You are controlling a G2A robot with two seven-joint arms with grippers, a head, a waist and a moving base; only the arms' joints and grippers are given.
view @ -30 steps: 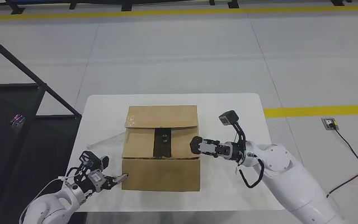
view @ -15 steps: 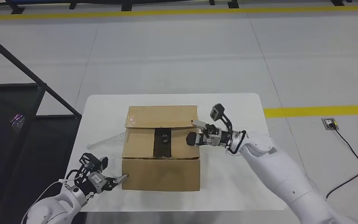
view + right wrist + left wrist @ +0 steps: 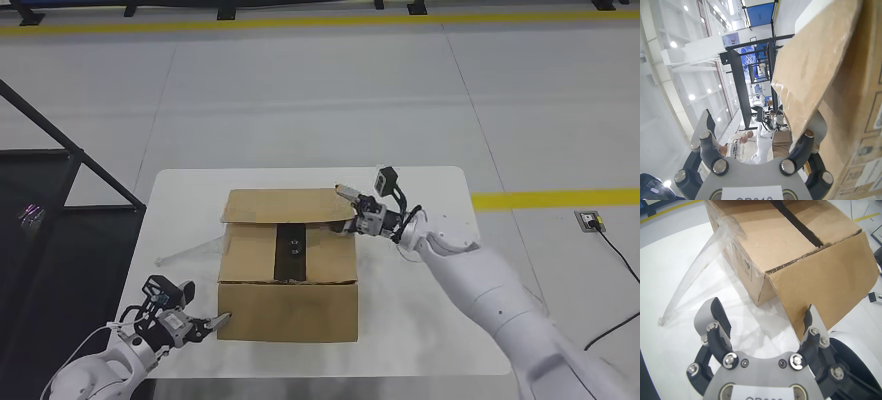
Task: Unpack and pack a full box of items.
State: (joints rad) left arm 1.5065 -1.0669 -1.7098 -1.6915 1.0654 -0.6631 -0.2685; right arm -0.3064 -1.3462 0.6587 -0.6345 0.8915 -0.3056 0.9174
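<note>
A brown cardboard box (image 3: 288, 290) stands mid-table, its inner flaps closed with a dark gap (image 3: 290, 255) between them. The far outer flap (image 3: 285, 205) is raised at its right corner, where my right gripper (image 3: 350, 205) sits open with the flap's edge (image 3: 810, 66) resting on one finger (image 3: 817, 123). The front outer flap (image 3: 829, 279) hangs down the box's front. My left gripper (image 3: 762, 311) is open low at the box's front left corner (image 3: 208, 326), one fingertip (image 3: 809, 315) touching that flap's edge.
A peeled strip of clear tape (image 3: 694, 270) trails from the box's left side onto the white table (image 3: 420, 330), also visible from above as the tape strip (image 3: 190, 252). A black frame (image 3: 60, 170) stands off the table's left.
My right gripper moved from the box's right side to the far right corner and lifted the far flap's edge. The left gripper has hardly moved.
</note>
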